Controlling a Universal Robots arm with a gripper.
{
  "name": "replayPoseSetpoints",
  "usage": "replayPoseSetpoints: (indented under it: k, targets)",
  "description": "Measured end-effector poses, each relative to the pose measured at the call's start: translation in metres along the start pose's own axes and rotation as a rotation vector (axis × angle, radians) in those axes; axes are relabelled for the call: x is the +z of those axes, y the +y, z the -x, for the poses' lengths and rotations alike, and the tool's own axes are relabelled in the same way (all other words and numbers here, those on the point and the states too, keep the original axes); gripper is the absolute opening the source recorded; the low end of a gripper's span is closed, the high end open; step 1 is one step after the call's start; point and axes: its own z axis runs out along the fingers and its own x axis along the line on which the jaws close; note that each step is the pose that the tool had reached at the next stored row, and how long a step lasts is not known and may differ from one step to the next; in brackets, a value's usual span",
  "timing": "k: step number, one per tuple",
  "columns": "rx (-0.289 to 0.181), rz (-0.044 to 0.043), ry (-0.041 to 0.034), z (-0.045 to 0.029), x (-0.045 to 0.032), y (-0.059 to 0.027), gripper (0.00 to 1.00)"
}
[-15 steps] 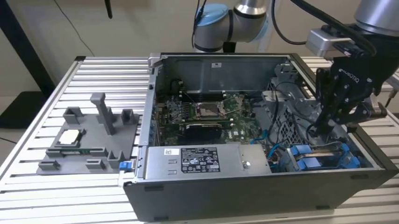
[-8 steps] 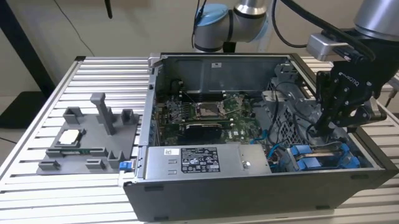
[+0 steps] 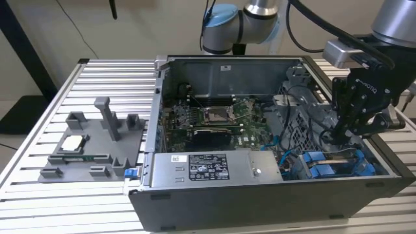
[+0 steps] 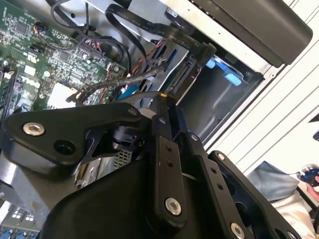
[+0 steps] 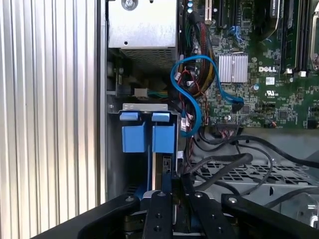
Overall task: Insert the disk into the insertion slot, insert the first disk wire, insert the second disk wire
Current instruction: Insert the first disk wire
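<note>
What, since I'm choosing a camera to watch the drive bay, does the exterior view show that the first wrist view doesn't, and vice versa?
Exterior view: the grey parts tray beside the case, on that view's left, and the arm's blue-capped joint behind it. First wrist view: the finned heatsink on the board. Both views: the gripper low over the blue-tabbed slot.

Matte black robot gripper point(image 3: 336, 138), exterior view's right. Grey sheet-metal insertion slot point(image 5: 144, 106): bright blue plastic end tabs point(image 5: 134, 137) (both the same shade). Perforated grey metal wall point(image 5: 249, 172): regular grid of holes. Flat green circuit board point(image 5: 279, 64): white print, silver finned heatsink point(image 5: 233, 67). Thin blue looped cable point(image 5: 192, 94). Ribbed silver aluminium table point(image 3: 110, 78): parallel-line pattern. Moulded mid-grey plastic fixture plate point(image 3: 85, 163), exterior view's left.
</note>
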Motion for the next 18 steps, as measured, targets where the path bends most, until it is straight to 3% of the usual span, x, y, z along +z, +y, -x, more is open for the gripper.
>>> replayPoseSetpoints:
  k: [11,18]
  targets:
    - [0.0,0.0,-0.0003,0.0001,0.0011,-0.0025,0.19]
    - [0.0,0.0042,-0.0001,0.0004,0.0045,-0.0093,0.19]
